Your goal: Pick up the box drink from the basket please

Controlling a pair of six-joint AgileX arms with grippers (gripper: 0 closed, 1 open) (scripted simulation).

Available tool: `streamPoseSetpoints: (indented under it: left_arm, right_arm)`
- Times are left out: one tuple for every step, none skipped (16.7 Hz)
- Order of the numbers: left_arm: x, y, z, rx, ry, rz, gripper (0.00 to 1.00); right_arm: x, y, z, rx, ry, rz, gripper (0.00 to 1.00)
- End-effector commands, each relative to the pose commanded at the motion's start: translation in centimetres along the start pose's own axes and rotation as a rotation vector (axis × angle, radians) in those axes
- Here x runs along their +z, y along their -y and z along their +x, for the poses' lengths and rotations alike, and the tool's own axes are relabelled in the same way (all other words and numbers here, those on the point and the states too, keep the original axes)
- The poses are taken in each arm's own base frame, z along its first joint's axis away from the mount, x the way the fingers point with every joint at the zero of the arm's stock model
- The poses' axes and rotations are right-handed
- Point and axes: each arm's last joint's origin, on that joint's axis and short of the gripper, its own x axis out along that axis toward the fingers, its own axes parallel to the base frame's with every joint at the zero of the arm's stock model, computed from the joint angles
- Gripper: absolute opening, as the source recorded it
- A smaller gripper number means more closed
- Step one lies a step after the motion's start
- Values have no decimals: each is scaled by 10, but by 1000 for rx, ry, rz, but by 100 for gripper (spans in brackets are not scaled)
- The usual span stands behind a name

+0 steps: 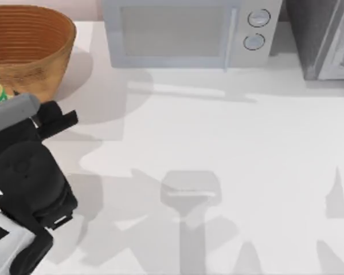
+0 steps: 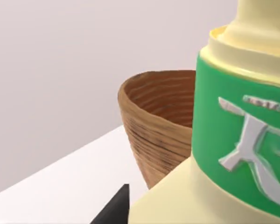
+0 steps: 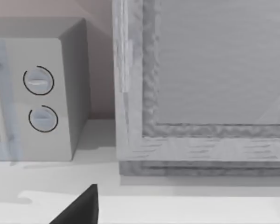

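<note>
Fingers of your left gripper [image 1: 0, 106] clamp the box drink [image 2: 233, 140] beside the basket [image 1: 28, 43]; lift straight, holding it upright.

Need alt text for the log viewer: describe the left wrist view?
A pale yellow box drink with a green band fills the near side, close to the camera. Behind it stands the brown woven basket on the white table, a plain pale wall beyond.
</note>
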Motion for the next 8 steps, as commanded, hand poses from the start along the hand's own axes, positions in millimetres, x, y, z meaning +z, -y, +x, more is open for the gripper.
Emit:
streamPoseSetpoints:
  left_arm:
    - [0,0,0,0,0,0,0]
    - [0,0,0,0,0,0,0]
    - [0,0,0,0,0,0,0]
    - [0,0,0,0,0,0,0]
    - [0,0,0,0,0,0,8]
    - [0,0,0,0,0,0,15]
    - [0,0,0,0,0,0,23]
    - [0,0,0,0,0,0,30]
  right_arm:
    - [0,0,0,0,0,0,100]
    - [0,0,0,0,0,0,100]
    - [0,0,0,0,0,0,100]
    - [0,0,0,0,0,0,100]
    - [0,0,0,0,0,0,100]
    - [0,0,0,0,0,0,100]
    - [0,0,0,0,0,0,100]
    - [0,0,0,0,0,0,100]
